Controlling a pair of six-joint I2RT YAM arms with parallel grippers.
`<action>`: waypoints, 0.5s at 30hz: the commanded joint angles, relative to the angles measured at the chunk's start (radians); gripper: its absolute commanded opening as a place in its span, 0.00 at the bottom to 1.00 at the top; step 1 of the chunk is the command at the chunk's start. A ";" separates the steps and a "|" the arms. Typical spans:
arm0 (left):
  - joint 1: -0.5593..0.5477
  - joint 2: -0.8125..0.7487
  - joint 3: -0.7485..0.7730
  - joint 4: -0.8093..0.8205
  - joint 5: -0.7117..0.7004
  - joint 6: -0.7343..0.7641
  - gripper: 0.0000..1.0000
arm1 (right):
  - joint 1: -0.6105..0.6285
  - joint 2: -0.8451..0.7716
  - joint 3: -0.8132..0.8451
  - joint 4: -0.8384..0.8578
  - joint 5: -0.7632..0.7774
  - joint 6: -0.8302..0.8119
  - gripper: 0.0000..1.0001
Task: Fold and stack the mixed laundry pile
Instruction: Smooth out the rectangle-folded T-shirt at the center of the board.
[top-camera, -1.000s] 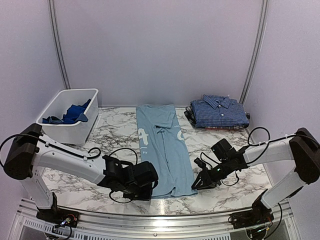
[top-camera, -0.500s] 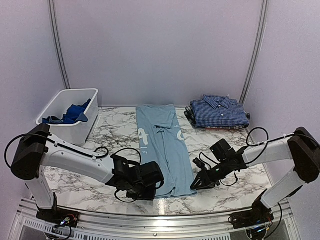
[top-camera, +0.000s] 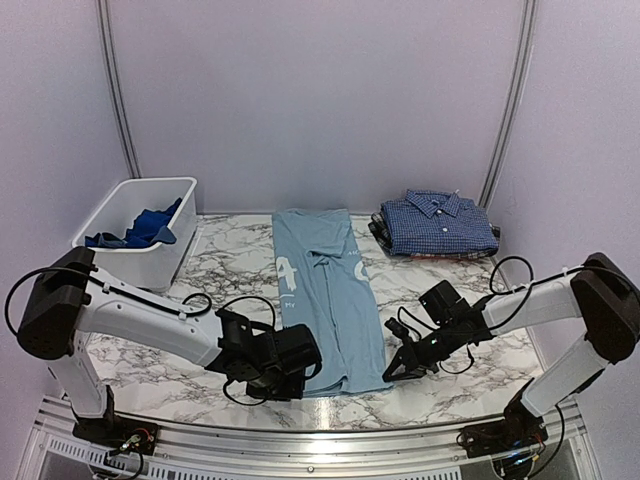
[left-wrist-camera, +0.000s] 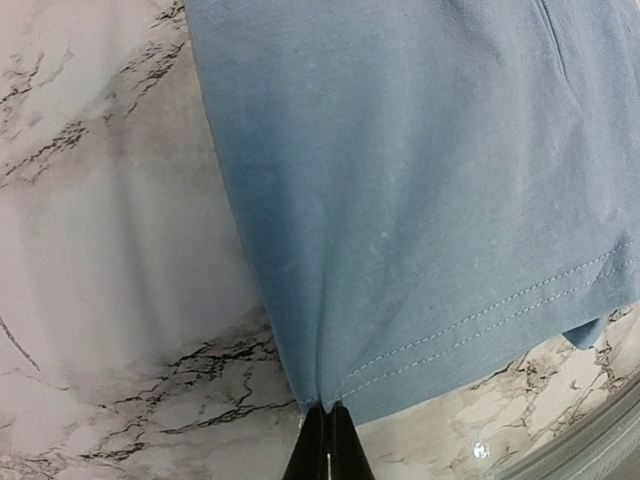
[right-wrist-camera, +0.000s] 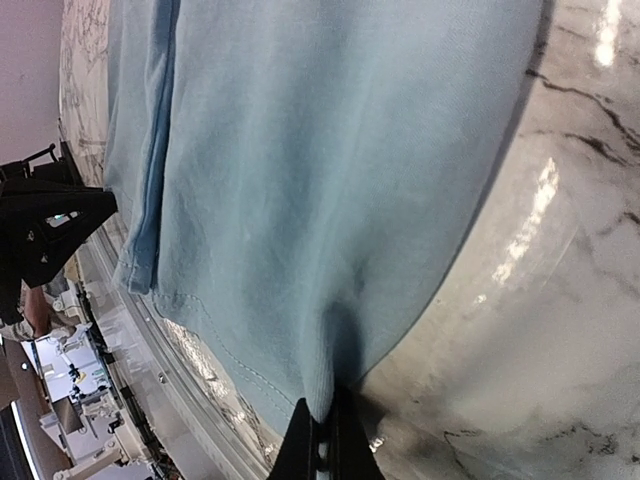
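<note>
Left wrist: T-shirt hem corner pinched between closed fingers.

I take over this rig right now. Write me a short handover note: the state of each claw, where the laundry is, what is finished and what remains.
Left claw: shut on the near left hem corner of the light blue T-shirt.
Right claw: shut on its near right hem corner.
T-shirt: lies flat as a long strip in the middle of the table.
Done: navy check shirt folded and stacked on the plaid piece, far right.
Left: fold the T-shirt crosswise, probably hem toward collar, and stack it; then the royal blue garment, which lies in the white bin.
</note>
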 joint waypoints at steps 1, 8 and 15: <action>0.007 -0.075 -0.051 -0.040 -0.033 -0.024 0.00 | 0.013 0.025 -0.039 -0.044 0.077 -0.001 0.00; 0.006 -0.129 -0.135 -0.035 -0.031 -0.031 0.00 | 0.014 0.001 -0.050 -0.043 0.055 0.003 0.00; 0.001 -0.207 -0.168 0.025 -0.031 -0.044 0.42 | 0.014 -0.121 -0.049 -0.073 -0.007 0.032 0.27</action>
